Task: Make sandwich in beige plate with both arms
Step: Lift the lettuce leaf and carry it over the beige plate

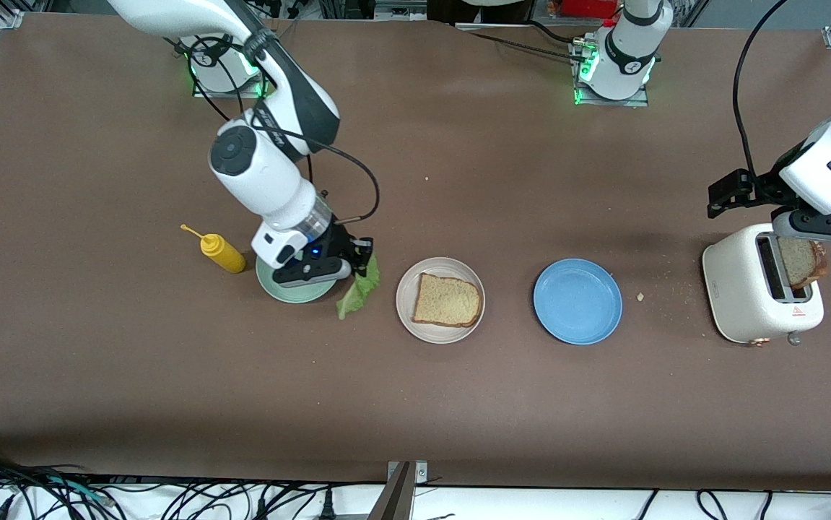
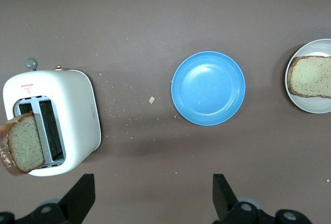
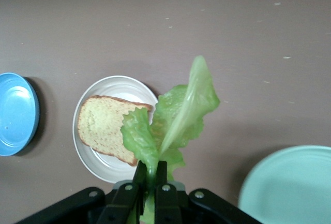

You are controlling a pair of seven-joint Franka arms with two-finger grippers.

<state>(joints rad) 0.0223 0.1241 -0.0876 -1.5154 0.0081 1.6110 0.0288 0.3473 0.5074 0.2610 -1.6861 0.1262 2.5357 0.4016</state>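
Observation:
My right gripper point(image 1: 363, 261) is shut on a ruffled green lettuce leaf point(image 1: 357, 290), point(image 3: 178, 115), which hangs between the mint green plate point(image 1: 292, 289) and the beige plate point(image 1: 406, 300). In the right wrist view the fingers point(image 3: 139, 175) pinch the leaf's stem. One tan bread slice point(image 1: 447, 300), point(image 3: 101, 125) lies flat on the beige plate point(image 3: 83, 146). A second slice point(image 1: 805, 261), point(image 2: 23, 144) sticks up out of the white toaster point(image 1: 747, 296), point(image 2: 77, 110). My left gripper point(image 1: 819, 225), point(image 2: 153, 195) hangs open high above the table and holds nothing.
A blue plate point(image 1: 577, 300), point(image 2: 208, 88) lies between the beige plate and the toaster. A yellow mustard bottle point(image 1: 222, 253) lies beside the mint green plate toward the right arm's end. Crumbs point(image 1: 640, 296) dot the table near the toaster.

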